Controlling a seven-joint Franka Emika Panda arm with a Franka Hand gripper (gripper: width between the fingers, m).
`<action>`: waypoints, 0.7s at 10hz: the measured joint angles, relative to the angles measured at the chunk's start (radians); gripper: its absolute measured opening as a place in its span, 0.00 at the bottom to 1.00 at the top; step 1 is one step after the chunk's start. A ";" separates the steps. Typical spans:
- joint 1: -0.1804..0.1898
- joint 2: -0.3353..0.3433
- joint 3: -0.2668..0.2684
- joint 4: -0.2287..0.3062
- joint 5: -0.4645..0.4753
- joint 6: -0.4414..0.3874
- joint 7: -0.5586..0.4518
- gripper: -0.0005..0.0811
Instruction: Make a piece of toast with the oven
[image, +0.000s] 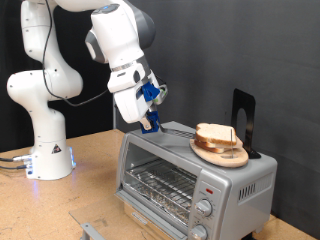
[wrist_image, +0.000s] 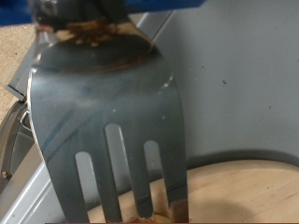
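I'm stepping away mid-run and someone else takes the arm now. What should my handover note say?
Gripper: above the top of the boxy silver-grey toaster oven, near its exterior-view left end, gripping a slotted shiny metal spatula.
Bread: pale tan slices with brown crust sit piled on a round wooden plate on the oven's top; the spatula's tip is at the plate's edge.
Oven: glass door looks open, wire rack shows no bread.
Done: spatula picked up.
Left: no slice is in the oven yet.
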 joint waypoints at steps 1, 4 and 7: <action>0.000 -0.007 0.000 -0.004 0.007 0.000 -0.011 0.58; 0.000 -0.043 0.000 -0.034 0.019 -0.014 -0.034 0.58; -0.001 -0.068 -0.001 -0.053 0.026 -0.014 -0.033 0.58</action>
